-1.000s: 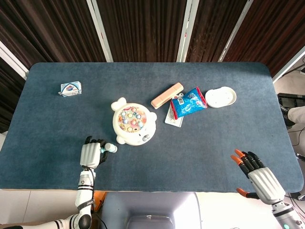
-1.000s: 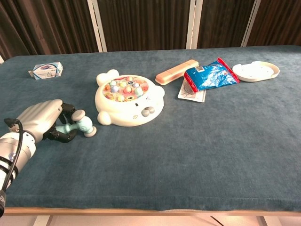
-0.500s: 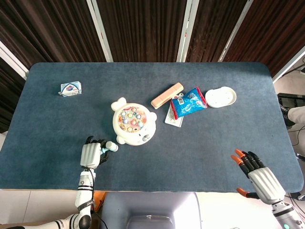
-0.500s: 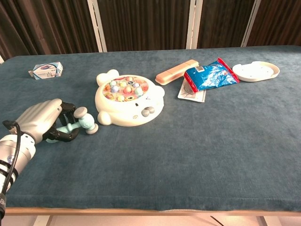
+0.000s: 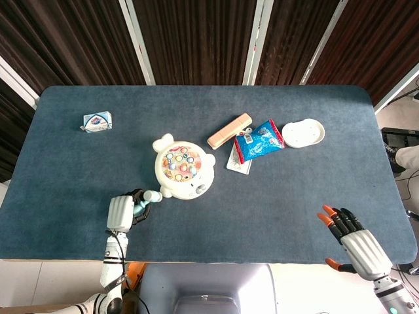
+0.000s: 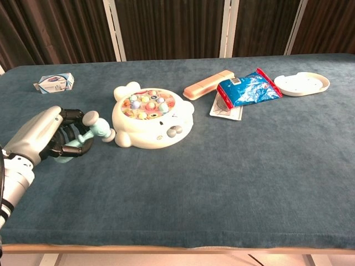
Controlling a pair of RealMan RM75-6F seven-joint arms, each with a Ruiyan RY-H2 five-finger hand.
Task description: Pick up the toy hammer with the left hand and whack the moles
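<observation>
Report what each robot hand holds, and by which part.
Left robot hand grips the toy hammer by its handle; right robot hand holds nothing.

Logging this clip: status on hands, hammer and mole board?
Left hand grips toy hammer, head beside mole board. Right hand open at near table edge. Nothing between hammer and moles.

You can read no text here: the print on the blue snack bag [image 6: 248, 88] and the small box [image 6: 54, 83] is too blurred.
</observation>
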